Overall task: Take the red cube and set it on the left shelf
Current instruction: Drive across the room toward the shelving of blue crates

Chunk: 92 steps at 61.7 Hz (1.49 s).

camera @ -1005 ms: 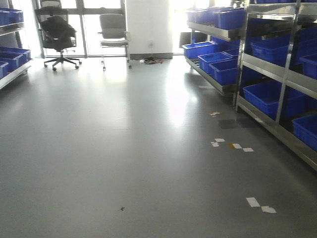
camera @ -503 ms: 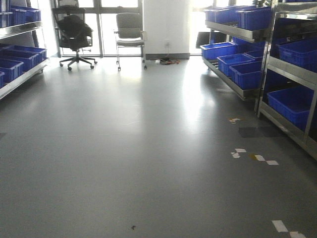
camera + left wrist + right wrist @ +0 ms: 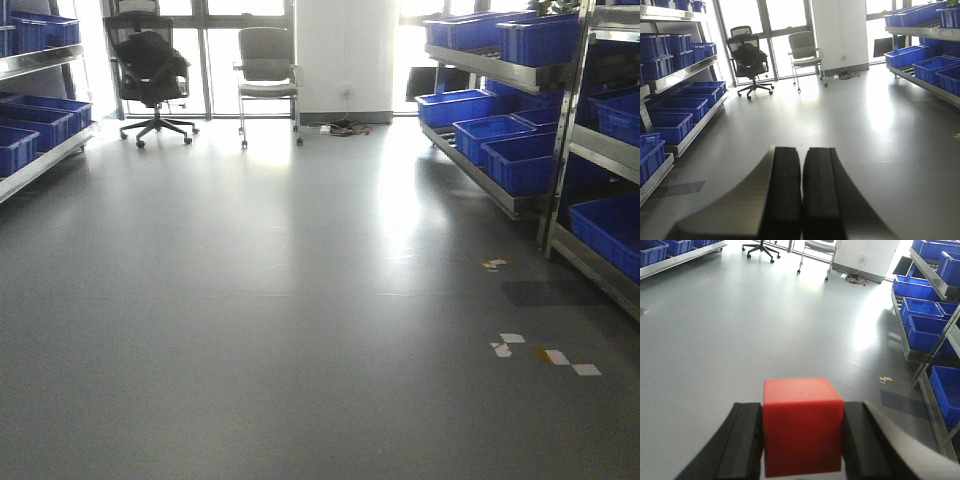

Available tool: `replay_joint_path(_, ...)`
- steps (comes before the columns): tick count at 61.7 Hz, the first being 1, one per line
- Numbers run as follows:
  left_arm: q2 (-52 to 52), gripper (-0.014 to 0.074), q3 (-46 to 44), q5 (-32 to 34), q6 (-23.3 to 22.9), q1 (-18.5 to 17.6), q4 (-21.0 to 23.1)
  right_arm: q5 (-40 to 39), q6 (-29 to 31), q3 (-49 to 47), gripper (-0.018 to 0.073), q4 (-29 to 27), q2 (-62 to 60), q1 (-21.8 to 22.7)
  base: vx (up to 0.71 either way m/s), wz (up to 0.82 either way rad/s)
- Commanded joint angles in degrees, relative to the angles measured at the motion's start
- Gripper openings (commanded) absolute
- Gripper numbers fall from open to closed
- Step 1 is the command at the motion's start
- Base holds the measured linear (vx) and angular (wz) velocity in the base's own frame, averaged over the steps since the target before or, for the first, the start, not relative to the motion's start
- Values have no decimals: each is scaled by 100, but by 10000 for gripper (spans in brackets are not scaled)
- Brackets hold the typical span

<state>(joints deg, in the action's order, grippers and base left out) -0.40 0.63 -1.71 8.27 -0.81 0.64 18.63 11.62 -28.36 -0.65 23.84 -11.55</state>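
The red cube (image 3: pixel 802 440) sits between the black pads of my right gripper (image 3: pixel 802 412), which is shut on it and holds it above the grey floor. My left gripper (image 3: pixel 801 155) is shut and empty, its pads pressed together. The left shelf, a steel rack with blue crates, stands along the left wall. It shows at the left edge of the front view (image 3: pixel 45 158), large in the left wrist view (image 3: pixel 685 75), and at the top left of the right wrist view (image 3: pixel 680 257). Neither gripper shows in the front view.
Steel racks with blue crates (image 3: pixel 520 190) line the right side. A black office chair (image 3: pixel 150 70), a grey chair (image 3: pixel 265 65) and a white pillar (image 3: pixel 345 55) stand at the far windows, with cables (image 3: pixel 335 127) by the pillar. Tape marks (image 3: pixel 545 352) lie on the floor at right.
The scene has slid right and down in the front view. The right racks have moved toward the frame edge, the nearest floor marks have left the frame, and more of the left shelf shows.
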Motion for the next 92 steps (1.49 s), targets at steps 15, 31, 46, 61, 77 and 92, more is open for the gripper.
replay_joint_path(15, -2, 106, 126, 518, 3, -38, 27, -486, -8, -165, 67, 5, 20, 37, 47, 10)
replay_joint_path(31, -2, 106, 126, 518, 3, -38, 27, -486, -8, -165, 67, 5, 20, 37, 49, 13)
replay_joint_path(46, -2, 106, 126, 518, 3, -38, 27, -486, -8, -165, 67, 5, 20, 37, 51, 10)
replay_joint_path(61, -2, 106, 126, 518, 3, -38, 27, -486, -8, -165, 67, 5, 20, 37, 52, 14)
replay_joint_path(77, -2, 106, 126, 518, 3, -38, 27, -486, -8, -165, 67, 5, 20, 37, 52, 30)
replay_joint_path(92, -2, 106, 126, 518, 3, -38, 27, -486, -8, -165, 67, 5, 20, 37, 50, 50)
